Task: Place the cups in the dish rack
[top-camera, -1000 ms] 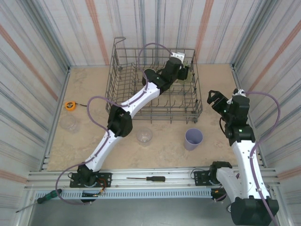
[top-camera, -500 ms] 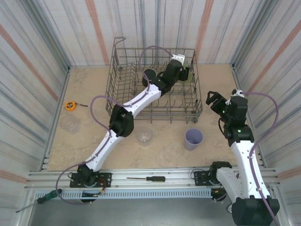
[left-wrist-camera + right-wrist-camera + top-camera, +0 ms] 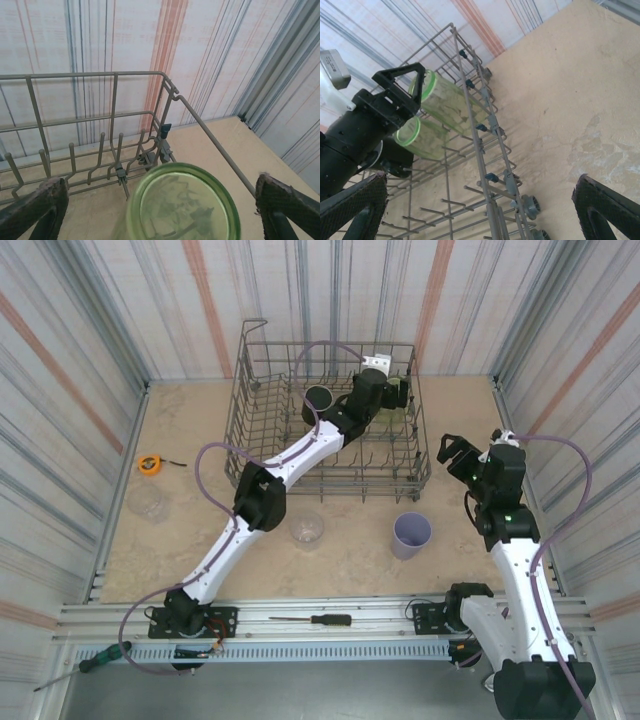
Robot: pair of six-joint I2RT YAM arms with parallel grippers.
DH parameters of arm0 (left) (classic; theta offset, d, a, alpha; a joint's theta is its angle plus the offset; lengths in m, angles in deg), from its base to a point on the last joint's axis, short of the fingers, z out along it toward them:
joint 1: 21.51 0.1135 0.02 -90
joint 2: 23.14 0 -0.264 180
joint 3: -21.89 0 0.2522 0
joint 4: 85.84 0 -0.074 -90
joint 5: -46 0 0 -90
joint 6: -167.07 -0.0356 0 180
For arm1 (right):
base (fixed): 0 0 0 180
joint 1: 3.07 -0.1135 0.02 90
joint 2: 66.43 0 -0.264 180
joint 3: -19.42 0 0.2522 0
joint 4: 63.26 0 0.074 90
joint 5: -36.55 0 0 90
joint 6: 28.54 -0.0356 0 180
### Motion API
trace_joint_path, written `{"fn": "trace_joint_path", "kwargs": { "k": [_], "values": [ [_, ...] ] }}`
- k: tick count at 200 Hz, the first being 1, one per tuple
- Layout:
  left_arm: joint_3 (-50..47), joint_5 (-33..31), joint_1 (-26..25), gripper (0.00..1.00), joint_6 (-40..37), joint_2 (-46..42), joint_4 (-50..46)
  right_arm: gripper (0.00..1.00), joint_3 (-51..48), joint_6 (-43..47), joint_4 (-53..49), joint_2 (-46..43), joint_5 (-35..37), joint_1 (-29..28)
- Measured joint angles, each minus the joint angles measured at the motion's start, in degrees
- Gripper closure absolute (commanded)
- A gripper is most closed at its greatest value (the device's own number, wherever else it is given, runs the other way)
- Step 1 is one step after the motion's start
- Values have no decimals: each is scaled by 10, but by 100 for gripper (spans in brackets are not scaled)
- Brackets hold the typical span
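The left gripper's (image 3: 393,393) fingers (image 3: 42,200) are spread wide, with a gap showing on each side of the olive-green tumbler (image 3: 182,205) between them, so the tumbler is released. It sits in the far right corner of the dish rack (image 3: 245,405), just beside a 2nd tumbler (image 3: 422,137); the black mug (image 3: 320,398) stands further left. The risk is in backing out: a finger catching the rim or a tine could tip the tumbler onto its neighbour. The right gripper (image 3: 455,455) is open and empty beside the rack's right end. The lavender cup (image 3: 411,535) and 2 clear cups (image 3: 308,530) wait on the table.
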Motion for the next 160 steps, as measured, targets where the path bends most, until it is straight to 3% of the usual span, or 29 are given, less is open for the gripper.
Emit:
{"fn": "trace_joint_path", "kwargs": {
  "k": [87,160],
  "values": [
    [-88,3,0,1,40,-76,14,1,43,3,-31,94,-29,3],
    [-216,2,0,1,52,-273,2,1,101,-12,-111,102,27,10]
  ]
}}
